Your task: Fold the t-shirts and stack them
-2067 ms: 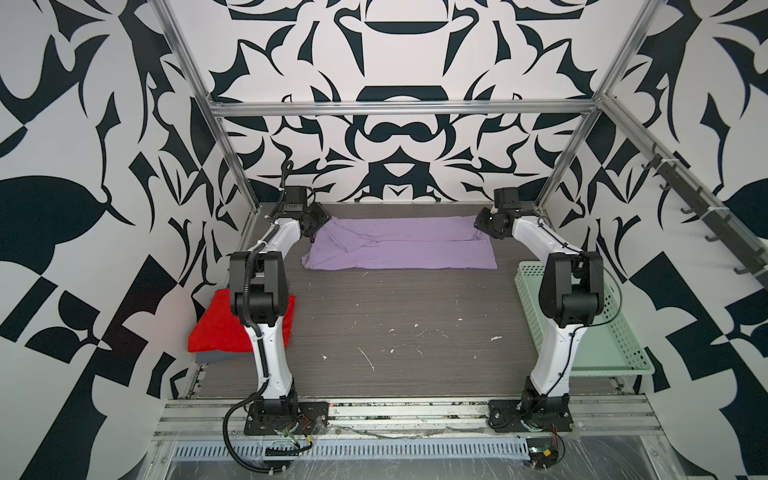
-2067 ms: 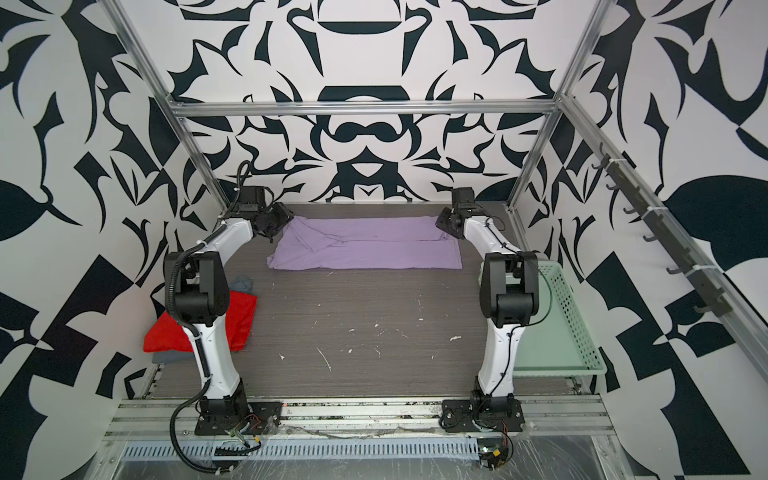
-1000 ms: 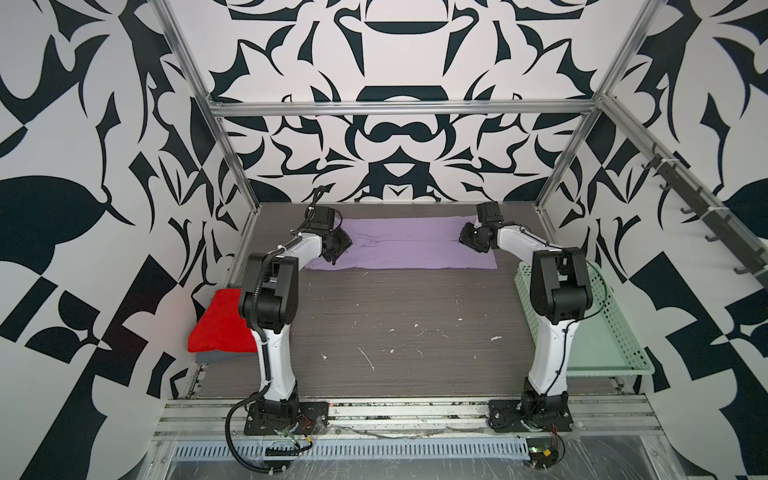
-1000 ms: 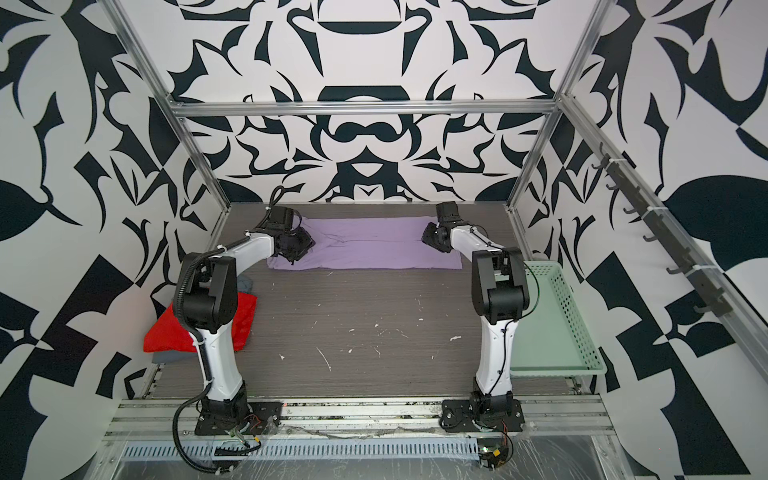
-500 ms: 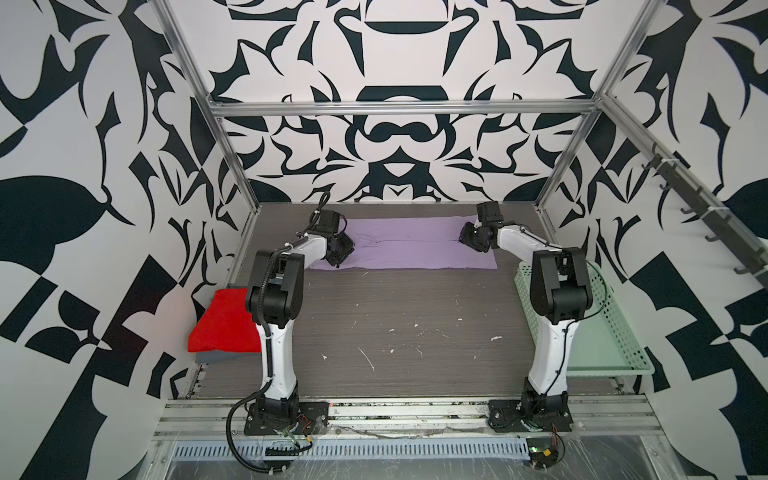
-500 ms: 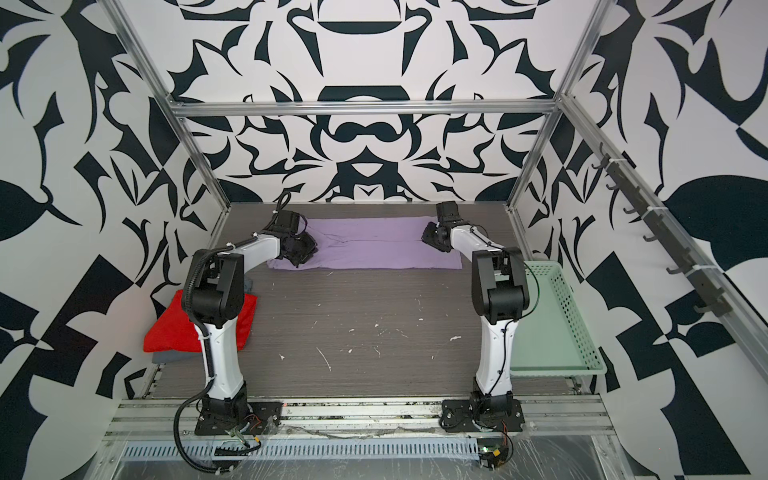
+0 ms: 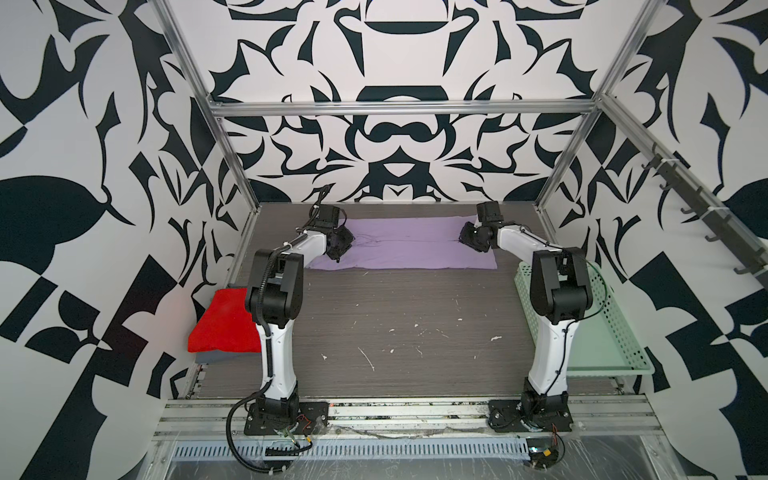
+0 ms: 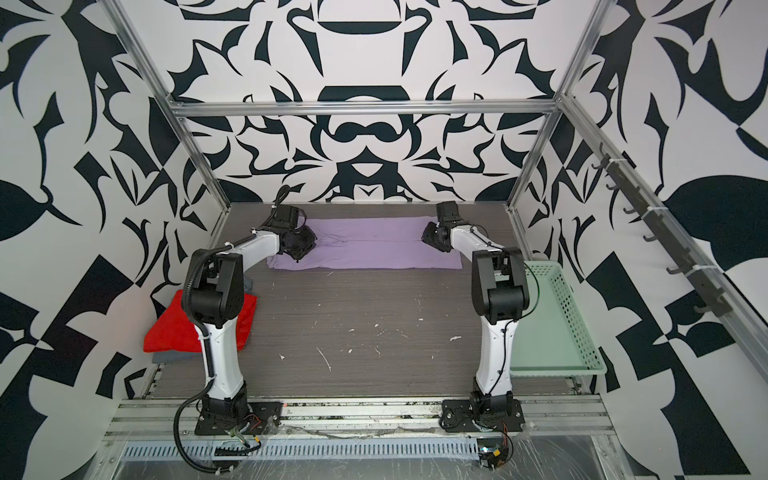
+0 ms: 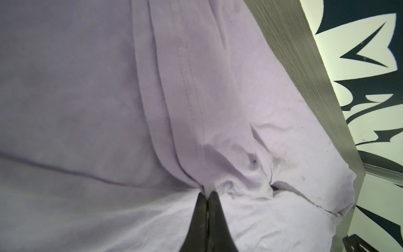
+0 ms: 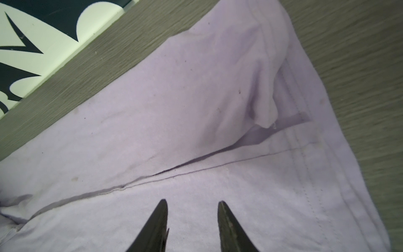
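Item: lavender t-shirt (image 7: pixel 409 245), flat at the table's (image 7: pixel 395 316) far edge.
My left claw (image 9: pixel 207 192) has just pinched shut on its bunched cloth; my right claw (image 10: pixel 192 204) stands spread above it. Fold awaits that grip.

Both top views look down from high in front; each wrist view sits close over the lavender t-shirt (image 9: pixel 87 87).

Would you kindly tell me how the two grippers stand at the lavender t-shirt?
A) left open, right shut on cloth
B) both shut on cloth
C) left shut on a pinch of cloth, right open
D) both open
C: the left wrist view shows the left gripper closed on a puckered fold of the lavender t-shirt, and the right wrist view shows the right gripper with a clear gap between its tips.
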`<state>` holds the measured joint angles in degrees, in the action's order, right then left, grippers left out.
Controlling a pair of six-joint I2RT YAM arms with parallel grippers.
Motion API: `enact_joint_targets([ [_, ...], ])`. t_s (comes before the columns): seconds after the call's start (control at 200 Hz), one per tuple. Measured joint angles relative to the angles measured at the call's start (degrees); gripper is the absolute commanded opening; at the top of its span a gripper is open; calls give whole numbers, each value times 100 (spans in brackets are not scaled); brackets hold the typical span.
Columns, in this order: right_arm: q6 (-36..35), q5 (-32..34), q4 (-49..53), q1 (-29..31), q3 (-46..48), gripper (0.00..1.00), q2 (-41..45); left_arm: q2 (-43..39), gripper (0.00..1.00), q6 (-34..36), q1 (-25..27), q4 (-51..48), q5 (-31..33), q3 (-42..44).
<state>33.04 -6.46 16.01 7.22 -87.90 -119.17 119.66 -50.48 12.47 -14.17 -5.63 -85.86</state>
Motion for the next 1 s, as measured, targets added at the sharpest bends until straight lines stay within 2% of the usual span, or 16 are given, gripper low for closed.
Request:
enact_joint_targets([
  [0.165,-2,0,-2,0,2,42,0,164,0,302,13,11,-155,-514],
  [0.41,-22,2,13,0,35,42,0,835,0,796,44,264,-879,-1523],
  [0.49,-31,2,26,0,35,42,0,1047,21,914,48,302,-1086,-1661],
  [0.565,-44,2,44,0,39,42,0,1204,35,1073,52,345,-1220,-1694],
  [0.675,-50,2,46,0,44,42,0,1250,44,1202,57,413,-1307,-1657],
  [0.855,-52,7,46,0,94,42,0,938,53,1451,50,826,-1252,-1207],
  [1.0,-52,9,63,0,173,42,0,474,54,1604,-11,1040,-1163,-789],
])
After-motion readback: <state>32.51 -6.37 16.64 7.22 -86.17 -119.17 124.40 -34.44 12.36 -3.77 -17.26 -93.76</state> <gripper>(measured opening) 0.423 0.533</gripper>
